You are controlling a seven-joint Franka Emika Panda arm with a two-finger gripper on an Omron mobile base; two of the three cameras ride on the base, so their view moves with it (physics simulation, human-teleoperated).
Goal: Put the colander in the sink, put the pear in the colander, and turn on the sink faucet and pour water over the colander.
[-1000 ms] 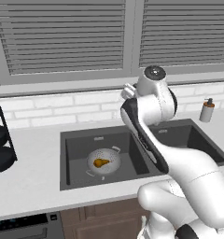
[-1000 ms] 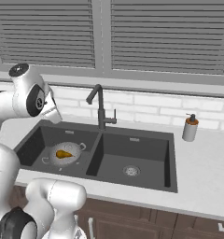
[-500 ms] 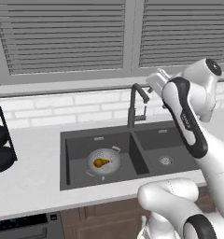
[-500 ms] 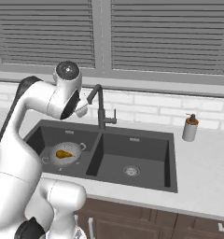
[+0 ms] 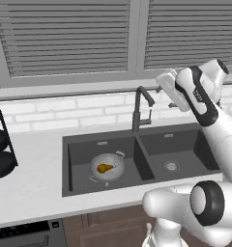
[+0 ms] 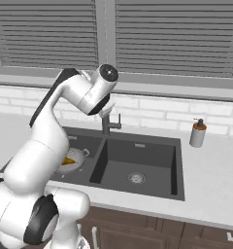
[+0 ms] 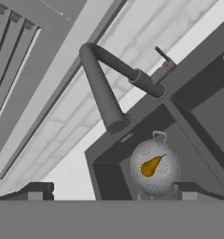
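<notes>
no readable text, labels or signs

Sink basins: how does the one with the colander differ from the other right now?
The sink's left basin holds the colander with the pear inside; the right basin holds nothing, and its steel drain shows. The faucet's spout points forward, over the divider between the basins. Both are dark grey and dry.

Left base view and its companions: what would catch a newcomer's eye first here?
The white arm dominates, raised high above the sink near the sink faucet, its gripper empty with jaws wide open. Next is the golden-brown pear, lying inside the colander on the floor of the left basin. A soap dispenser stands on the counter right of the sink.
</notes>
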